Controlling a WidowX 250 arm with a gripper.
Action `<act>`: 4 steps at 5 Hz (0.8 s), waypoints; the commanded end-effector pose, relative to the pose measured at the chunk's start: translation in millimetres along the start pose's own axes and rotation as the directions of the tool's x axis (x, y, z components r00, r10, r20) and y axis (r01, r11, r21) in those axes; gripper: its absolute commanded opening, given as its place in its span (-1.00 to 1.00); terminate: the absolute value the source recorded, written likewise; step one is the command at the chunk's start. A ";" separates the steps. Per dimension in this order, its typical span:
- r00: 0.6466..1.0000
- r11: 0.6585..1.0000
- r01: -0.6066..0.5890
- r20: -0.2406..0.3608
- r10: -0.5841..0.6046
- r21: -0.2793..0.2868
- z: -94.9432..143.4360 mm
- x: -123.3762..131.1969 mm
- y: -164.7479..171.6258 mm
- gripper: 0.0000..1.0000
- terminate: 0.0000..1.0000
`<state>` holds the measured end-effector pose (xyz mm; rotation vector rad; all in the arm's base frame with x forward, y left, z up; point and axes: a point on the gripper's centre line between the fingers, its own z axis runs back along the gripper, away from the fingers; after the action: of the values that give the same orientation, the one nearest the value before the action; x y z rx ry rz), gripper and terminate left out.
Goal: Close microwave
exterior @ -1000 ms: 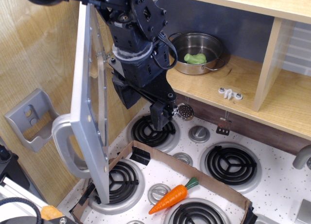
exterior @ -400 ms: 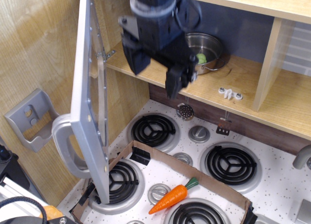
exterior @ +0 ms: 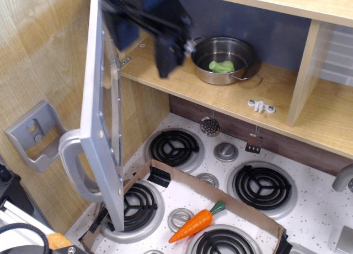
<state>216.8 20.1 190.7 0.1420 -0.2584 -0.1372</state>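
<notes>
The microwave is a light wood compartment (exterior: pixel 220 94) above the stove. Its grey door (exterior: pixel 102 116) stands swung wide open at the left, seen edge-on, with the chunky loop handle (exterior: pixel 74 166) on its outer side. A steel pot (exterior: pixel 223 60) with a green item sits on the microwave floor. My gripper (exterior: pixel 165 58) is dark and motion-blurred at the top, just right of the door's upper inner face, over the microwave floor's left end. Its fingers look close together; blur hides whether they are fully shut.
A grey wall-mounted holder (exterior: pixel 33 135) sits left of the door. Below is a toy stove with black coil burners (exterior: pixel 174 146), a cardboard strip (exterior: pixel 220 196) and a carrot (exterior: pixel 196 222). A white latch piece (exterior: pixel 260 106) lies on the shelf. A wooden divider (exterior: pixel 306 72) stands right.
The arm has risen from low over the stove to the top of the frame and moved left toward the door's inner face. The door has not moved.
</notes>
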 end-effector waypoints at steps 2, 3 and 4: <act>0.999 1.000 0.012 -0.053 -0.010 0.024 43.7 -40.3 29.1 1.00 -1.00; 0.996 0.999 -0.009 -0.087 0.013 0.045 29.7 -56.8 32.3 1.00 -1.00; 0.993 0.998 -0.003 -0.114 0.010 0.056 16.1 -70.2 32.4 1.00 -1.00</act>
<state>145.6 59.7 186.0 0.1944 -0.1283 -0.1166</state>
